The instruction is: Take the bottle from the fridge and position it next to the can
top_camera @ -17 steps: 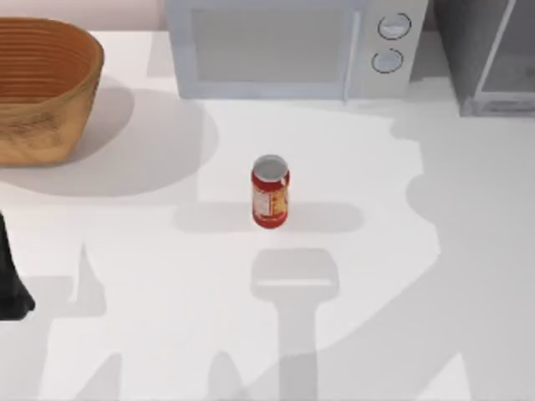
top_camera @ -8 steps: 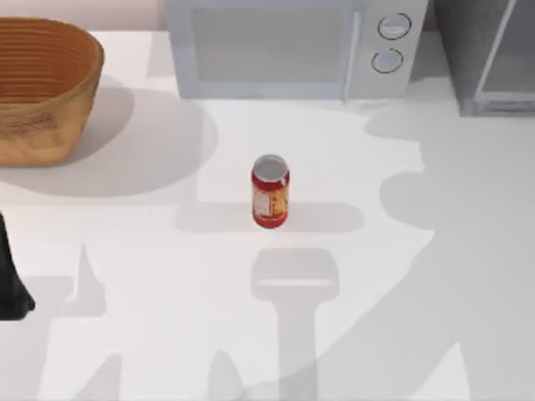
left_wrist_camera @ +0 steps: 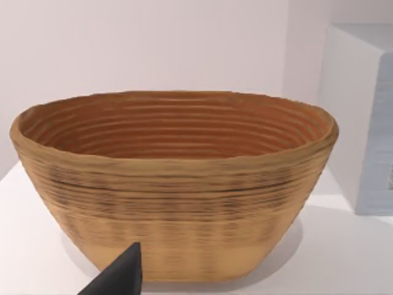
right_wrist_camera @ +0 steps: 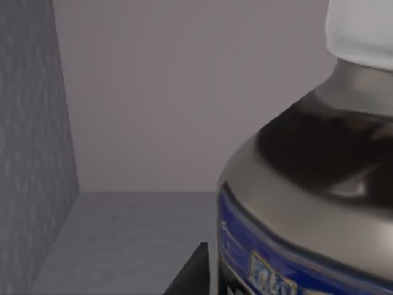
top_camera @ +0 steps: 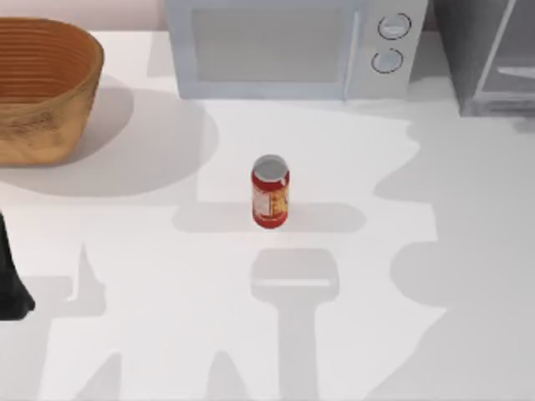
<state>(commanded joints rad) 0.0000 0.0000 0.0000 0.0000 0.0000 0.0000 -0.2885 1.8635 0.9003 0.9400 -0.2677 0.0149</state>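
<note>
Bottle (right_wrist_camera: 307, 184): stands inside the grey fridge (right_wrist_camera: 37, 153), very close to the right wrist camera, white cap on top.
Can (top_camera: 270, 191): upright at the middle of the table (top_camera: 125, 251), before the microwave (top_camera: 284, 46).
Right gripper: at the bottle; I cannot tell its grip.
Left arm (top_camera: 10, 276): parked at the left edge, facing the basket (left_wrist_camera: 172, 184).

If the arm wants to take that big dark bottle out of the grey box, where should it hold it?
Probably around the wide body at the blue label band of the tall dark-liquid bottle with the white cap, coming level through the open front of the grey metallic fridge. It stands upright, and the shoulder narrows toward the cap, so fingers placed higher might slip.
</note>
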